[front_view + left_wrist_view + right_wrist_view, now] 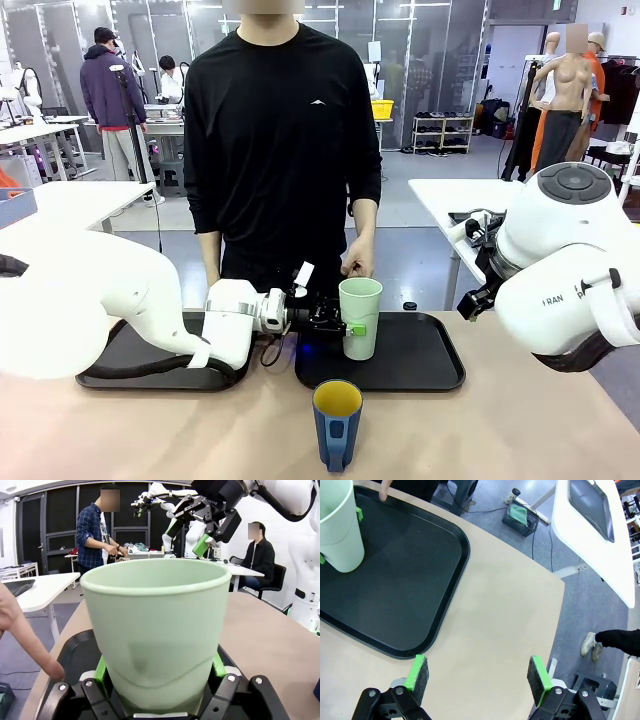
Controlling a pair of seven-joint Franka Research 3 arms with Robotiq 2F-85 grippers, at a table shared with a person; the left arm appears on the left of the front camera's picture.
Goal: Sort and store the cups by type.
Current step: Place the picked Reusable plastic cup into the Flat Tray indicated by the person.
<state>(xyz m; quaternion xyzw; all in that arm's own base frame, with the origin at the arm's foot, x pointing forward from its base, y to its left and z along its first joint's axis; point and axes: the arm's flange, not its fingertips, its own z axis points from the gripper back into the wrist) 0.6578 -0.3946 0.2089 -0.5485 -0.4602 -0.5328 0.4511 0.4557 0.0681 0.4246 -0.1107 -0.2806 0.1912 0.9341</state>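
Note:
A tall mint-green tumbler [360, 318] stands upright on the right black tray [425, 362]. My left gripper [350, 328] reaches in from the left and is shut on its lower part. In the left wrist view both green pads [102, 671] press the sides of the tumbler [160, 625]. A dark blue handled mug [337, 422], yellow inside, stands on the bare table in front of the tray. My right gripper [477, 672] hangs open above the table to the right of the tray [445, 580], with nothing between its fingers. The left wrist view shows this right gripper [189, 536] from below.
A second black tray [130, 365] lies at the left under my left arm. A person in black stands at the far edge, one hand [357, 266] just behind the tumbler's rim and a finger [35, 650] at the tray's edge. Bare tabletop [520, 430] lies at the right front.

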